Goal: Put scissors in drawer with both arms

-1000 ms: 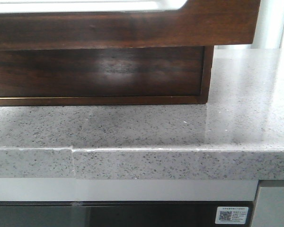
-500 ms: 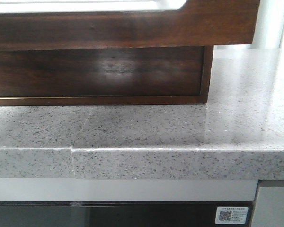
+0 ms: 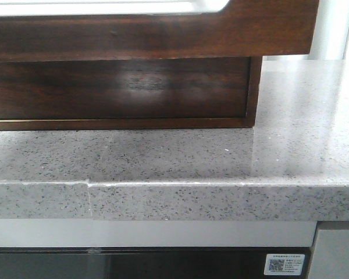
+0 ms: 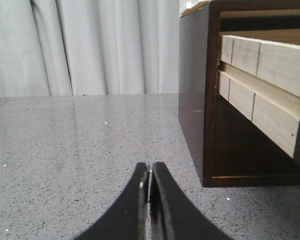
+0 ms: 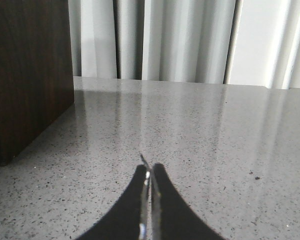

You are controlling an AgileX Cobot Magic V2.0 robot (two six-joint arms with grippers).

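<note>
Drawer pulled out over the speckled surface. Left end effector and right end effector both pressed together, empty, low above it.

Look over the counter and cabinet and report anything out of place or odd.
Nothing is spilled or damaged. One oddity: no scissors are visible in any view. The drawer sticks out from its cabinet, and both the left hand and right hand are shut and empty.
</note>
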